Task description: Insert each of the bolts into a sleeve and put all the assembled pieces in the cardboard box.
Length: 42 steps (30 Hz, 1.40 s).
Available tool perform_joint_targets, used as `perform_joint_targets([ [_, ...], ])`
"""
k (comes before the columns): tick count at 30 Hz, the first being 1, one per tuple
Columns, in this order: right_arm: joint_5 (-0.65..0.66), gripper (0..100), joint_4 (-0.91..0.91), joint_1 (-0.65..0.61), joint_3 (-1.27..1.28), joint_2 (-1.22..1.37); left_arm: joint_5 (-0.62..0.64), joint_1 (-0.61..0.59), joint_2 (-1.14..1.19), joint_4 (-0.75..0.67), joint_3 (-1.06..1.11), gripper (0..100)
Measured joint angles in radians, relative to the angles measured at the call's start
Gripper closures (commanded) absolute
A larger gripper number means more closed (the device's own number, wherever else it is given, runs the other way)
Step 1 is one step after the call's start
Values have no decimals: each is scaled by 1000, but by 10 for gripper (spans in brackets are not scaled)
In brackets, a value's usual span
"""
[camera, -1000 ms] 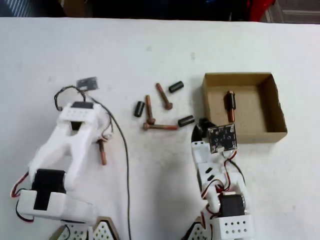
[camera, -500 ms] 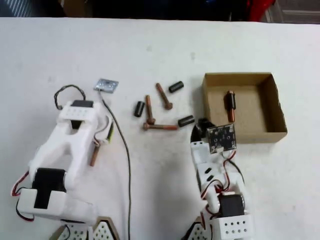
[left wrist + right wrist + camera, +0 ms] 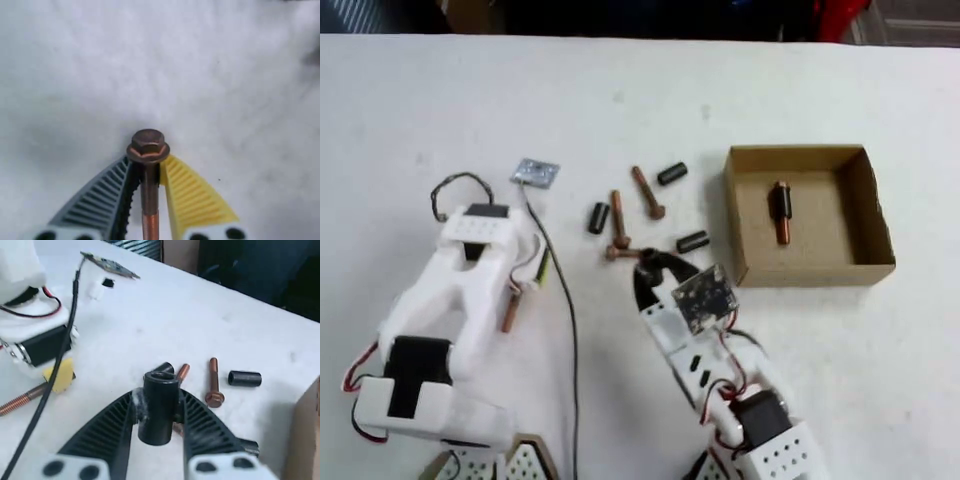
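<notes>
My left gripper (image 3: 148, 167) is shut on a copper bolt (image 3: 148, 150), just under its hex head, low over the bare table. In the high view this bolt (image 3: 509, 311) sticks out beside the left arm. My right gripper (image 3: 160, 410) is shut on a black sleeve (image 3: 160, 405), held upright with its bore facing up. It hovers at the near end of the loose parts (image 3: 645, 268). Three loose bolts (image 3: 647, 192) (image 3: 618, 219) (image 3: 618, 253) and three sleeves (image 3: 671, 173) (image 3: 598, 218) (image 3: 692, 241) lie mid-table. The cardboard box (image 3: 865, 215) holds one assembled piece (image 3: 781, 211).
A small circuit board (image 3: 533, 172) on a black cable (image 3: 565, 330) is the left arm's wrist camera. The box corner (image 3: 307, 425) stands close to the right gripper. The far strip of the table (image 3: 620, 80) is white and bare.
The right arm swung left from the box's near corner to the loose bolts, carrying the sleeve. The left wrist rolled early on, tilting its bolt, then stayed still.
</notes>
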Motion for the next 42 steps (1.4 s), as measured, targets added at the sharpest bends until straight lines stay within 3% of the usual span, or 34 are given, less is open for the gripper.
perform_joint_targets([
  [9,-2,981,-92,-109,0,0,0,2,0,-5,25,979],
  [18,-2,981,-92,-120,0,0,0,2,-58,-18,26,980],
  [26,-2,981,-38,-120,0,0,-2,21,-359,-52,71,980],
  [32,-2,981,-38,-121,0,0,2,66,-646,-170,193,979],
  [36,-2,981,-38,-120,0,0,63,117,-855,-209,276,977],
  [42,-132,981,-38,-120,0,0,95,144,-1122,-209,321,977],
])
